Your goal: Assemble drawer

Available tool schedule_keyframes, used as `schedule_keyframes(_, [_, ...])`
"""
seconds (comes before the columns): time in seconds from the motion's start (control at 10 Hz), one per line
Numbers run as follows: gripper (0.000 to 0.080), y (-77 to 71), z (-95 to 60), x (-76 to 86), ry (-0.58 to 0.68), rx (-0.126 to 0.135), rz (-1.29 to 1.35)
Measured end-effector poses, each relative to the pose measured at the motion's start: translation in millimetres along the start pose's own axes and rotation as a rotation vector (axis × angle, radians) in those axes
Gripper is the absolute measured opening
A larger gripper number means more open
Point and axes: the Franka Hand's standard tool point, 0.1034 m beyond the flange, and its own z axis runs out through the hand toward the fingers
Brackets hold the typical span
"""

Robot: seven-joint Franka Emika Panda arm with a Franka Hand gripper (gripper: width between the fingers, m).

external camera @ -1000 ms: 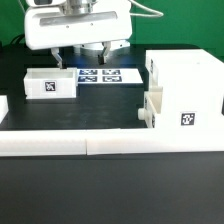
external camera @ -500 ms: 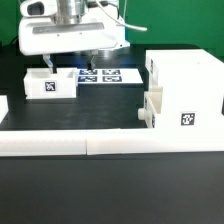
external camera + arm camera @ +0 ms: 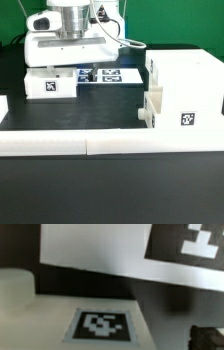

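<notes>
The drawer's tall boxy housing (image 3: 185, 88) stands at the exterior view's right, with one small tray (image 3: 150, 110) sitting in its side. A second small open-top tray (image 3: 50, 84) with a tag on its front lies at the left. My gripper (image 3: 70, 71) hangs low right over this tray, jaws apart and holding nothing. In the wrist view the tray's white wall and its tag (image 3: 100, 325) fill the picture close up, and one dark fingertip (image 3: 207, 337) shows at the edge. The other finger is hidden.
The marker board (image 3: 108, 75) lies to the right of the left tray, partly covered by the gripper. A long low white border wall (image 3: 110, 143) runs along the front. Another white part (image 3: 3, 106) shows at the far left edge.
The gripper has moved toward the exterior view's left and come down, from above the marker board to just over the left tray. The parts have not moved.
</notes>
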Motion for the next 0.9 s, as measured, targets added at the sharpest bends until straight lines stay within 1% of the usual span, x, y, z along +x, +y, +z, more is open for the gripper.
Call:
schedule_keyframes(0.3, [0.0649,-0.1,1.5,0.4,-0.001,0.001,-0.002])
schedule_keyframes(0.4, [0.0623,-0.2,1.6,0.5,-0.001,0.000,-0.002])
schedule_keyframes(0.5, [0.0623,-0.3,1.6,0.6,-0.001,0.000,-0.002])
schedule_keyframes(0.7, [0.0263,-0.3,1.6,0.6,-0.001,0.000,-0.003])
schedule_keyframes(0.8, [0.0263,-0.3,1.6,0.6,-0.001,0.000,-0.003])
schedule_keyframes(0.9, [0.0087,-0.3,1.6,0.6,-0.001,0.000,-0.003])
